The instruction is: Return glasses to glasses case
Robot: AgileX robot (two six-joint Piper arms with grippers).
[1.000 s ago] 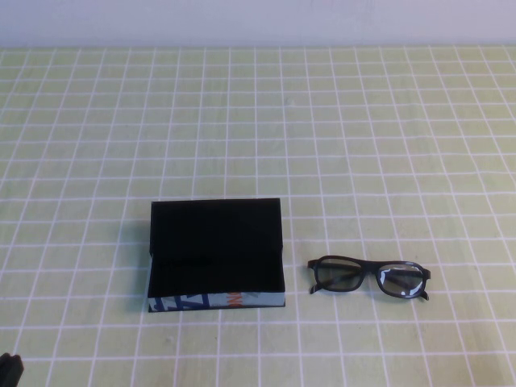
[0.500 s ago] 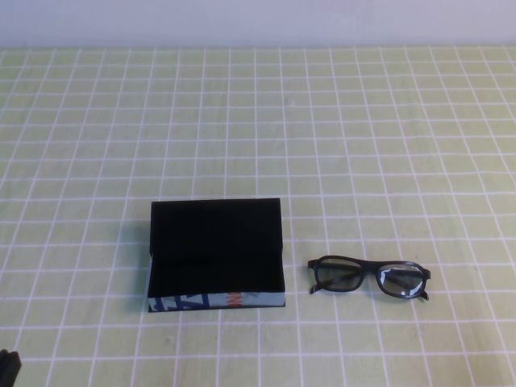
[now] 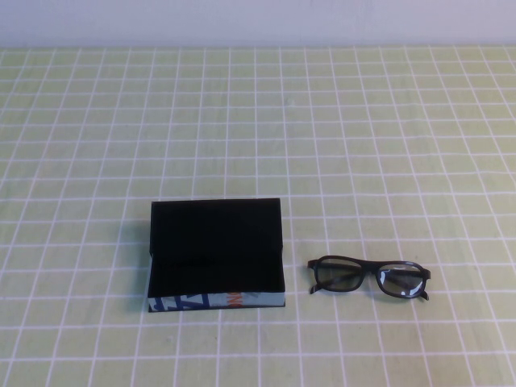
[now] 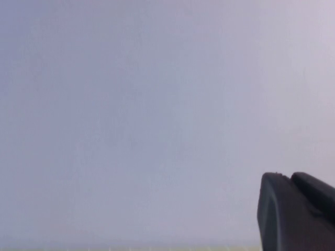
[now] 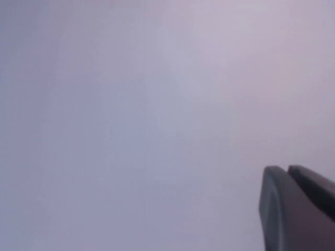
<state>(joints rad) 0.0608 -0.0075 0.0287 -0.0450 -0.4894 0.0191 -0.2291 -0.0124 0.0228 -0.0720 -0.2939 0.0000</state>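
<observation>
The glasses (image 3: 369,277), thin black frames with greyish lenses, lie on the checked cloth to the right of the glasses case (image 3: 216,254). The case is a flat black box with a blue-white side strip and an orange mark facing me; its lid is open, showing the black inside. Neither gripper shows in the high view. My left gripper (image 4: 288,177) appears only in the left wrist view, its two dark fingers pressed together, facing a blank pale wall. My right gripper (image 5: 287,170) appears the same way in the right wrist view, fingers together, holding nothing.
A yellow-green cloth with a white grid (image 3: 339,145) covers the whole table. A pale wall (image 3: 258,20) runs along the far edge. A thin strip of the cloth shows at the lower edge of the left wrist view (image 4: 131,249).
A small dark part of my left arm at the lower left corner of the high view has slipped out of view. The glasses and case have not moved.
</observation>
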